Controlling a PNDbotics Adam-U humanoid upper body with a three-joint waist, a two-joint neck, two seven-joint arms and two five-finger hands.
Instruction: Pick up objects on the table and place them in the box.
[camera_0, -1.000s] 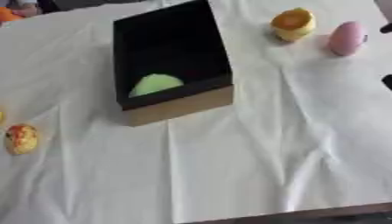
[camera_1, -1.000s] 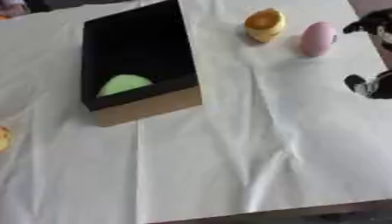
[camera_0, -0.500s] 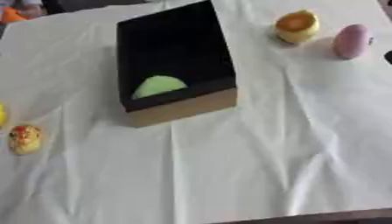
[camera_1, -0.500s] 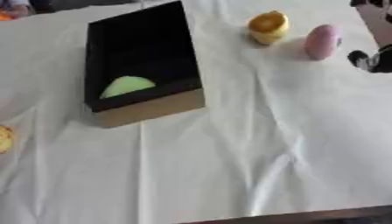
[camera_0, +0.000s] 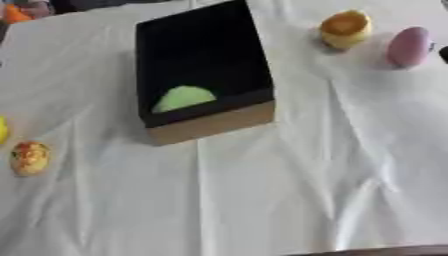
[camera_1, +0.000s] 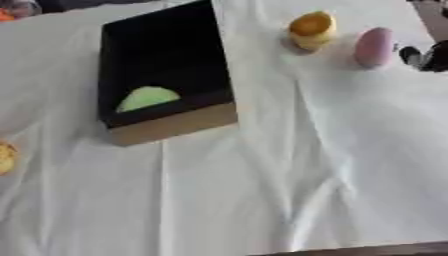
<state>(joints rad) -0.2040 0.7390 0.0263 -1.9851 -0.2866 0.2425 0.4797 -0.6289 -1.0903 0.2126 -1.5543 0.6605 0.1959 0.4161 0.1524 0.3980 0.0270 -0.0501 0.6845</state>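
Pink egg-shaped object (camera_1: 374, 47) lay on the desk (camera_1: 332, 165) right of the box (camera_1: 166, 125), just beside our right hand (camera_1: 425, 56); finger state unclear. Looked light, smooth, likely slippery: we'd wrap its middle. Left hand unseen.

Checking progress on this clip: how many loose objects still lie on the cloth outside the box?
4, maybe more off-frame: a yellow-orange object and a pink egg shape far right of the box; a speckled orange object and a yellow sliver at the left edge.
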